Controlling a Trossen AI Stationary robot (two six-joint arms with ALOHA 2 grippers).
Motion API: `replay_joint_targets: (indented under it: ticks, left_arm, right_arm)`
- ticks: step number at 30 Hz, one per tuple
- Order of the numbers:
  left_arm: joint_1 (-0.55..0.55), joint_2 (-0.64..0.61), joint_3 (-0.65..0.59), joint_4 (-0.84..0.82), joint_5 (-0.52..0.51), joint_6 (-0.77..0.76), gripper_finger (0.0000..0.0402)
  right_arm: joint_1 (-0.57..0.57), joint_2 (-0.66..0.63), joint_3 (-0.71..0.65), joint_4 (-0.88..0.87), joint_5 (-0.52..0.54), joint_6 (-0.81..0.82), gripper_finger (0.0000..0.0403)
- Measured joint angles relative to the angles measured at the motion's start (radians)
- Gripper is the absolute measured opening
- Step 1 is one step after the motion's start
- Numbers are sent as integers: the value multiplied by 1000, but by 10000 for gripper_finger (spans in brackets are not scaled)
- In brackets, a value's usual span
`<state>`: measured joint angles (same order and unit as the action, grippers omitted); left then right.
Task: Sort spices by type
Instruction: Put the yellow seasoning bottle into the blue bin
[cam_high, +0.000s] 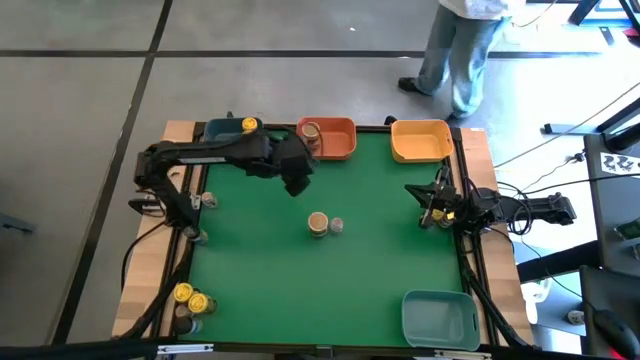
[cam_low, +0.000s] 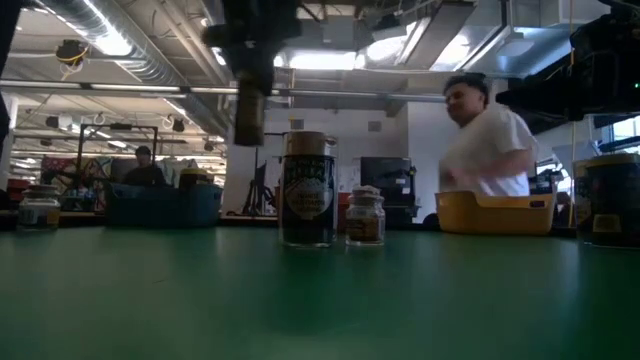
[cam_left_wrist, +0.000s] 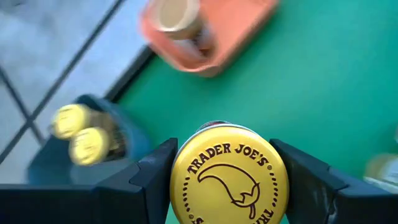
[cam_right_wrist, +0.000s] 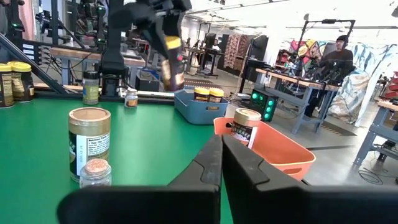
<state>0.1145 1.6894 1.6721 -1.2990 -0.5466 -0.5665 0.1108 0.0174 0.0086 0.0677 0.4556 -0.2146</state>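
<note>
From the left: my left gripper (cam_left_wrist: 227, 186) pinches a yellow-lidded jar (cam_left_wrist: 229, 176) by its sides just under the lid, aloft over the green counter (cam_high: 380, 250) near the blue bin (cam_high: 222, 130). I'd judge the jar rigid, smooth and fairly light, so a grip on the body suits it. Its body is hidden below the lid. Mid-counter stand a tan-lidded jar (cam_high: 318, 223) and a tiny jar (cam_high: 337, 226). My right gripper (cam_right_wrist: 221, 162), pressed together, waits at the right edge.

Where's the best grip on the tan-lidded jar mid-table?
Grip the tan-lidded jar around its upper body, descending from above. It stands upright, and the tiny jar sits close beside it, so set the tool's fingers across the sides away from that neighbour.
</note>
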Motion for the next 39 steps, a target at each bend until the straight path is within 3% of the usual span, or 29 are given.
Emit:
replay_joint_targets:
  ticks: [6,14,28,39]
  left_arm:
    - [85,-193,-158,1,-26,-40,224]
    - [303,-369,-288,15,-74,-107,232]
    - [679,-382,-488,209,-59,-88,237]
    - [791,-292,-524,273,-59,-90,238]
  right_arm:
    - [0,0,0,2,0,0,12]
    - [0,0,0,6,0,0,12]
    - [0,0,0,7,-2,0,12]
    - [0,0,0,8,-2,0,12]
